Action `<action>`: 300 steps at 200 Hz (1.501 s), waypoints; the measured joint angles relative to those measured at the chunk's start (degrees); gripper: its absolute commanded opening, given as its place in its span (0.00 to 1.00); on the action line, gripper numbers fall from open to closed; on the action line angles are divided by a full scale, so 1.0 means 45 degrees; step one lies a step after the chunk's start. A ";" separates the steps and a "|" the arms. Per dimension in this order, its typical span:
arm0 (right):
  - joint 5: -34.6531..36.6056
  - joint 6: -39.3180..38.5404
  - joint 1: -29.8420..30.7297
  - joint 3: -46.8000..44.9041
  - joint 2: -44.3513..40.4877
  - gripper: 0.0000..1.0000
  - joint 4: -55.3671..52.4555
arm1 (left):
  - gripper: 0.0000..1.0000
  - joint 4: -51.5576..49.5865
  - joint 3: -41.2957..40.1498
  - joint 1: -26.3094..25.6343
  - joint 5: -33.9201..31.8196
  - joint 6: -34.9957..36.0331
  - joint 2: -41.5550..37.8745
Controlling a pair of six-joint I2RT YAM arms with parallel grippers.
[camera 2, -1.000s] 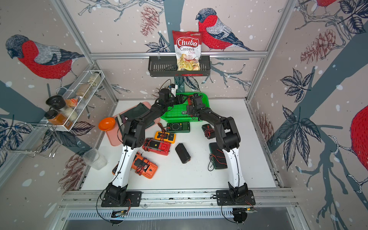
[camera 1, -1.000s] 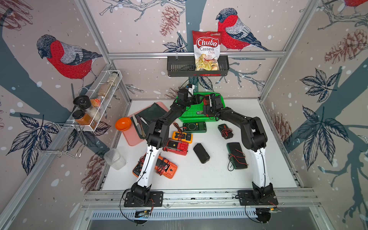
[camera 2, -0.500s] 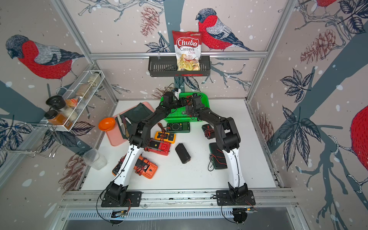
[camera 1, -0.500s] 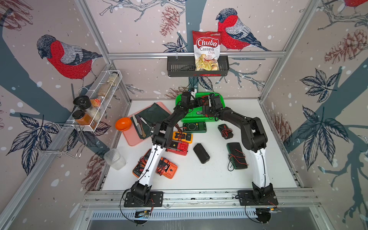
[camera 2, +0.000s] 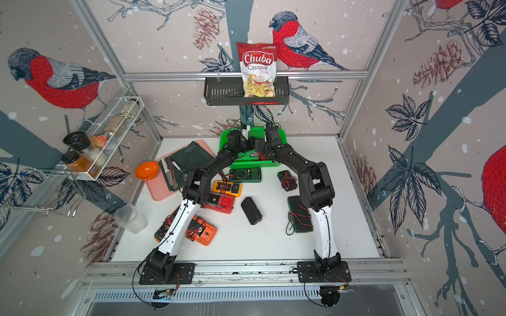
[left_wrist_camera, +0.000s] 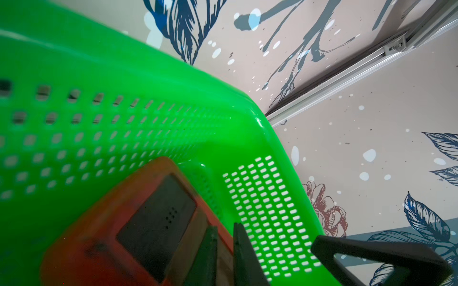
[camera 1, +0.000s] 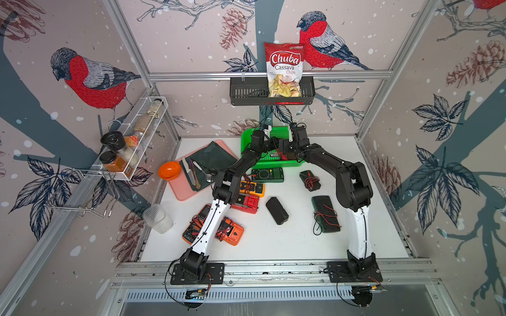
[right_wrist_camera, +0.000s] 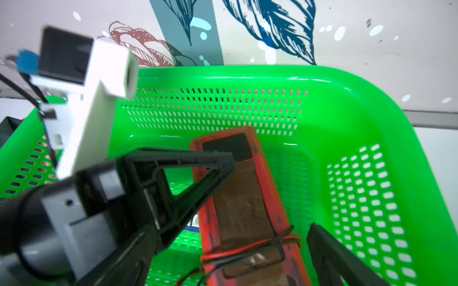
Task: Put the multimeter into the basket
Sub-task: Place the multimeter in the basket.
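- My left hand (left_wrist_camera: 225, 237): fingers together, tips against the red multimeter (right_wrist_camera: 247, 198).
- Multimeter: inside the green basket (right_wrist_camera: 347, 104), leads wound round it.
- My right hand (camera 1: 283, 147): fingers apart, one just beside the multimeter, not touching.

Red multimeter (right_wrist_camera: 243, 203), leads wrapped round it, inside bright green perforated basket (right_wrist_camera: 347, 111).

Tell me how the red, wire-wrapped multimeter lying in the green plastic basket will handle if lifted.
The red rectangular multimeter looks like a rigid, boxy case, so it should probably stay stiff and not roll. The thin red and black leads wound round it seem loose and might snag the perforated green plastic basket.
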 measured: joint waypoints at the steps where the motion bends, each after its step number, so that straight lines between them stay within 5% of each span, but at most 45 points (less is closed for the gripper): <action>1: -0.0024 0.0005 -0.0005 0.0005 -0.0005 1.00 0.0000 | 0.18 -0.0015 0.0000 -0.0005 0.0000 0.0000 0.0000; 40: -0.0044 0.0272 -0.0019 0.0359 -0.0078 1.00 -0.0500 | 0.23 -0.0175 0.0000 -0.0024 0.0005 0.0097 0.0000; 74: 0.0053 0.0321 -0.0165 0.0374 -0.0588 0.95 -0.0845 | 0.37 -0.0447 -0.0486 -0.0039 -0.0049 0.0452 -0.0432; 105: -0.0296 0.0291 -0.0578 0.0369 -0.0665 0.96 -0.1098 | 0.63 -0.0665 -0.2773 -0.0039 -0.1044 0.1132 -0.2127; 129: -0.0850 -0.0160 -0.0743 0.0554 -0.0311 1.00 -0.1185 | 0.72 -0.0767 -0.4930 -0.0024 -0.2142 0.1700 -0.4002; 193: -0.0539 -0.2467 -0.0160 0.2875 0.1923 1.00 -0.2399 | 0.75 0.0690 -1.1312 0.0345 -0.5226 0.2798 -1.0540; 254: 0.1015 -0.3662 0.0617 0.4852 0.3662 1.00 -0.3007 | 0.76 0.1035 -1.5480 0.0821 -0.7125 0.3327 -1.3945; 300: 0.1059 -0.3803 0.1263 0.5518 0.4036 0.86 -0.3099 | 0.75 0.0971 -1.7102 0.1239 -0.8437 0.3405 -1.5115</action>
